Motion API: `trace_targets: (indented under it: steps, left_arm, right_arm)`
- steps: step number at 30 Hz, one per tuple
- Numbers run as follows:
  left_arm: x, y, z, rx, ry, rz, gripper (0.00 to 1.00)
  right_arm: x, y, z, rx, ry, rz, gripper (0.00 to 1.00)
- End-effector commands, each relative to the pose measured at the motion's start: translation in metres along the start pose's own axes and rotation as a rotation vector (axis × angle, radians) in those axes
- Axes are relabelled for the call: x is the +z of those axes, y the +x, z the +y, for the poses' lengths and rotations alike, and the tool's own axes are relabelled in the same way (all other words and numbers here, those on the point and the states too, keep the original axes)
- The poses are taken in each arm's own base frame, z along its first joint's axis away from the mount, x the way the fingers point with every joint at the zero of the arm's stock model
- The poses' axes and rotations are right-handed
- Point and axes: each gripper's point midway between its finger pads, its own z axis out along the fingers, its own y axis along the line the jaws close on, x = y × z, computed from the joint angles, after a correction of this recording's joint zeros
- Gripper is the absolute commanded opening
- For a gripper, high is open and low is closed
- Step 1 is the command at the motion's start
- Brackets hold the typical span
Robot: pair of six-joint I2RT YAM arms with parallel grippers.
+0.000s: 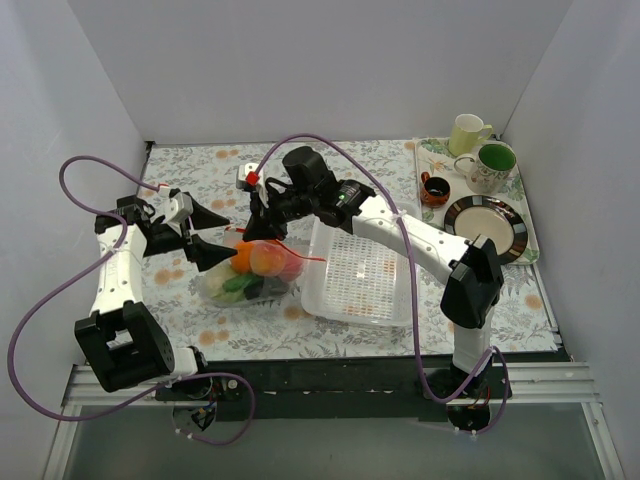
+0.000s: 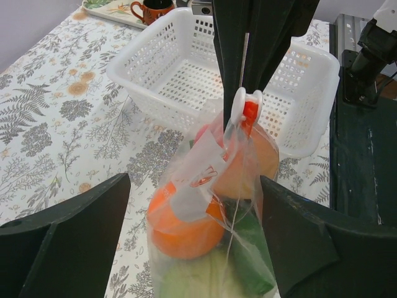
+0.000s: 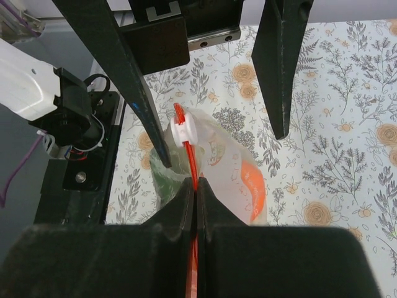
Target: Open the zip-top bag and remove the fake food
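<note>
While clamping right pincer shut on the thin red-orange zip strip, note clear soft plastic bag, mouth end raised, lying between prongs of released left pincer.

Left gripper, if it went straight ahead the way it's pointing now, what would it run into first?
Most likely the zip-top bag, which sits just ahead between the left gripper's open fingers, with the fake food inside. The white basket lies beyond it.
</note>
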Motion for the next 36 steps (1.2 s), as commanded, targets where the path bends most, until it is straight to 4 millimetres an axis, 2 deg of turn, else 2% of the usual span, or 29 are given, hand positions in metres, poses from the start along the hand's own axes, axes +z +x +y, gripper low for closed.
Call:
trace_targets:
  steps: [1,5,7,14,17,19,28,29,32,36]
  left_arm:
    - [0.001,-0.023,-0.010,0.006,0.005,-0.095,0.79]
    - [0.001,-0.025,-0.010,0.000,0.006,-0.094,0.71]
    - [0.002,-0.026,-0.012,0.012,0.007,-0.092,0.71]
    - [0.007,-0.030,-0.022,0.041,0.036,-0.074,0.48]
    - [0.009,-0.029,-0.024,0.049,0.051,-0.057,0.24]
    - [0.009,-0.025,-0.024,0.054,0.050,-0.042,0.00]
    - [0.006,-0.008,-0.025,0.051,0.042,0.036,0.00]
    - [0.006,-0.007,-0.025,0.048,0.042,0.038,0.00]
    - [0.006,-0.008,-0.025,0.054,0.041,0.039,0.00]
    - [0.007,-0.011,-0.025,0.051,0.043,0.033,0.00]
  right_arm:
    - [-0.005,-0.040,0.007,-0.061,-0.022,-0.108,0.01]
    - [0.000,-0.038,0.005,-0.053,-0.018,-0.108,0.01]
    - [0.002,-0.037,0.004,-0.051,-0.013,-0.105,0.01]
    - [0.008,-0.033,0.001,-0.038,-0.011,-0.089,0.01]
    - [0.008,-0.032,0.000,-0.035,-0.010,-0.084,0.01]
    - [0.007,-0.032,0.000,-0.037,-0.004,-0.083,0.01]
    - [-0.001,-0.045,-0.003,-0.072,0.036,-0.093,0.01]
    - [-0.002,-0.046,-0.003,-0.074,0.041,-0.093,0.10]
    - [-0.006,-0.053,0.000,-0.100,0.044,-0.103,0.23]
    - [-0.007,-0.064,0.008,-0.152,0.054,-0.118,0.29]
